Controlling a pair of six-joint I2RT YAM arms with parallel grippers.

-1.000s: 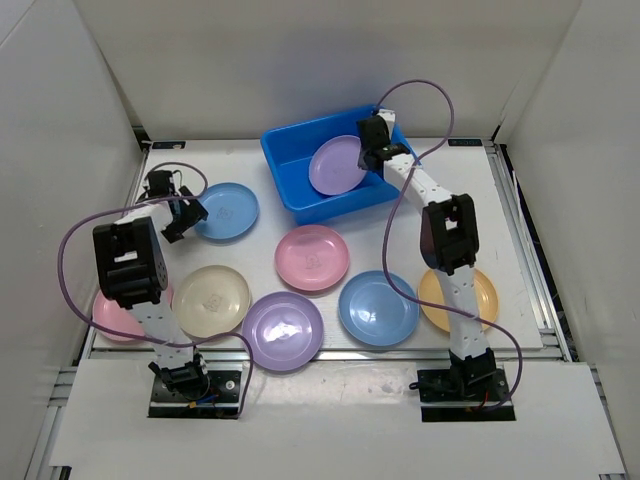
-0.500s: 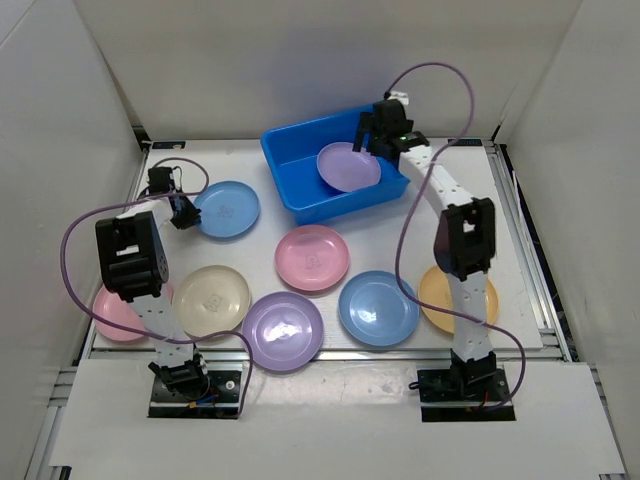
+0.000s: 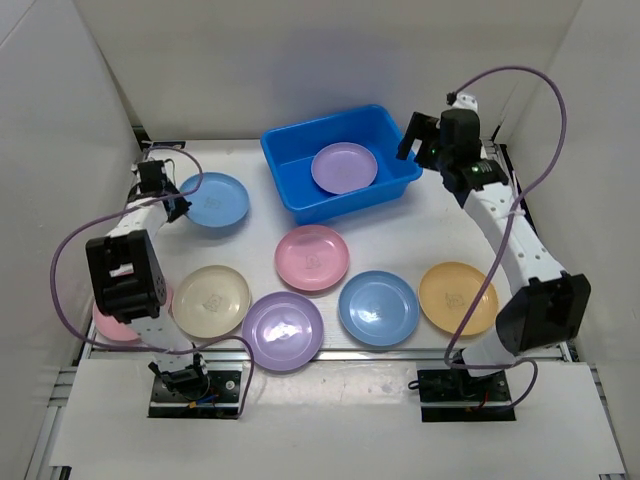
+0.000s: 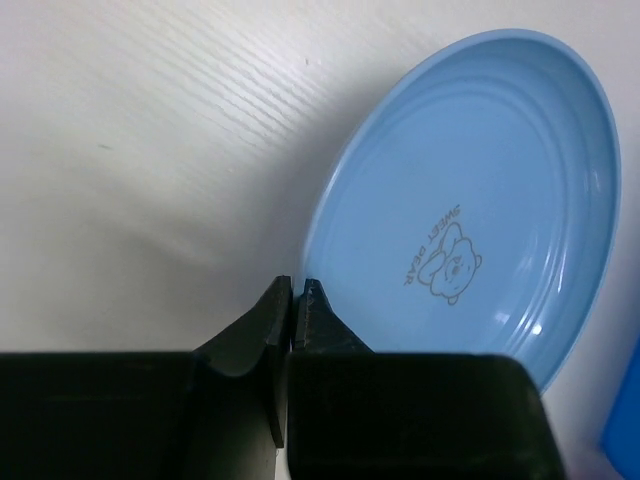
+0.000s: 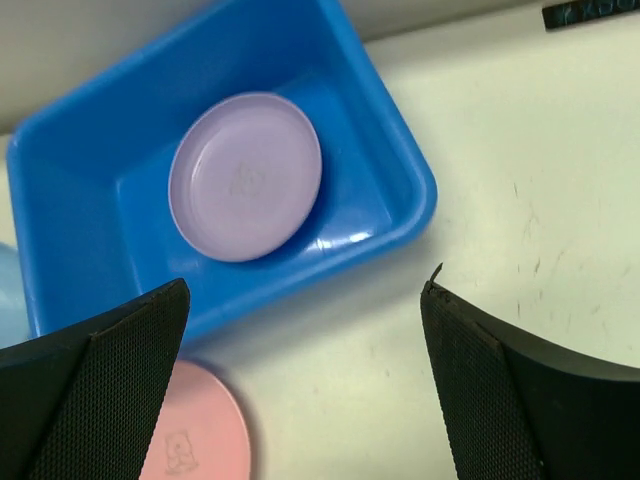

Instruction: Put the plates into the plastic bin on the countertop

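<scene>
The blue plastic bin (image 3: pixel 385 190) (image 5: pixel 400 180) stands at the back of the white countertop (image 3: pixel 440 225), with a purple plate (image 3: pixel 344 167) (image 5: pixel 245 175) lying flat inside it. My right gripper (image 3: pixel 415 140) (image 5: pixel 307 290) hangs open and empty just right of the bin's right end. At the back left, my left gripper (image 3: pixel 175 203) (image 4: pixel 293 290) is shut on the near-left rim of a light blue plate (image 3: pixel 218 200) (image 4: pixel 480 200), which carries a bear print. Other plates lie on the counter: pink (image 3: pixel 312 257) (image 5: pixel 190 430), cream (image 3: pixel 211 300), purple (image 3: pixel 283 331), blue (image 3: pixel 378 308), orange (image 3: pixel 458 298).
Another pink plate (image 3: pixel 112 322) lies at the left edge, partly hidden under my left arm. White walls close in the counter, and metal rails (image 3: pixel 535 290) run along its sides. Purple cables loop off both arms.
My right gripper let go of the purple plate into the bin, opened wide and drew back to the right. My left gripper shut on the light blue plate's rim and shifted it slightly left.
</scene>
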